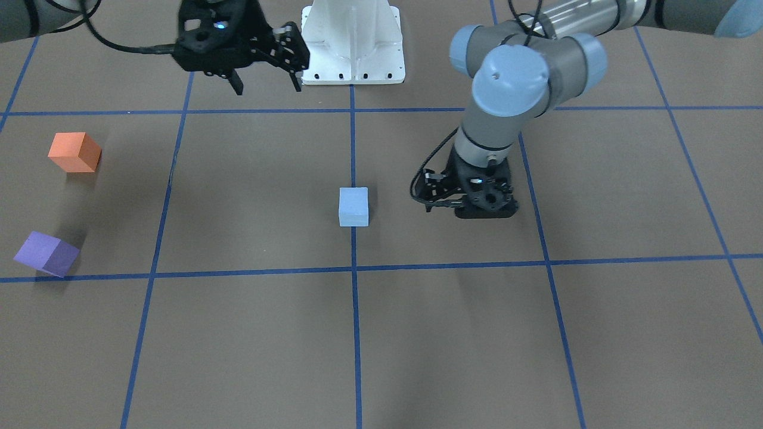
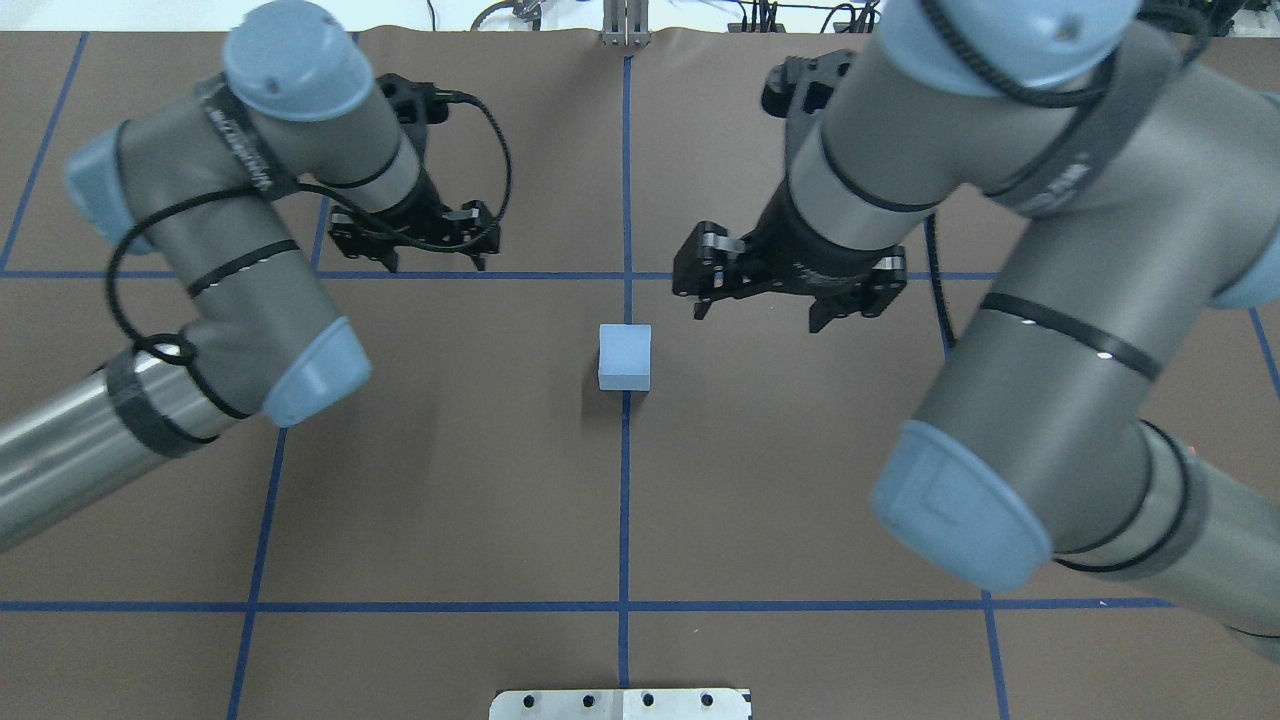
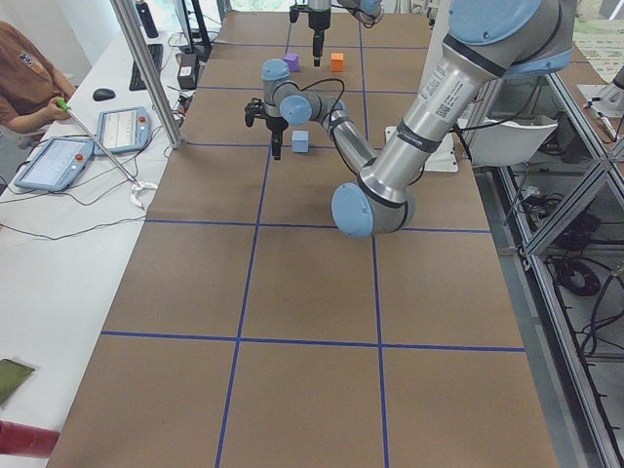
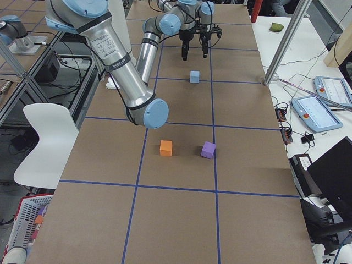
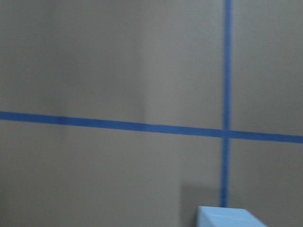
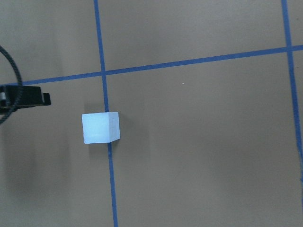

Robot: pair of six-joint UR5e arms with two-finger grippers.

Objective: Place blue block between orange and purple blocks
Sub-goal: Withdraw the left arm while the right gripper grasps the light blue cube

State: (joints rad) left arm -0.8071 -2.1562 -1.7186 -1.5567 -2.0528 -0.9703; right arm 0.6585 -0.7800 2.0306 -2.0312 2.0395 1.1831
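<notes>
The light blue block (image 1: 353, 206) sits on the brown table's centre tape line; it also shows in the overhead view (image 2: 625, 357) and the right wrist view (image 6: 100, 127). The orange block (image 1: 74, 152) and the purple block (image 1: 46, 254) stand apart at the robot's far right, hidden by the right arm in the overhead view. My left gripper (image 2: 435, 262) is open and empty, held well above the table beside the blue block on the robot's left, not touching it. My right gripper (image 1: 267, 86) is open and empty, held high over the table, to the robot's right of the blue block.
The white robot base (image 1: 353, 42) stands at the table's back edge. Blue tape lines (image 1: 354, 310) grid the brown table. An operator (image 3: 24, 78), tablets (image 3: 58, 161) and a metal post (image 3: 146, 68) are at the side bench.
</notes>
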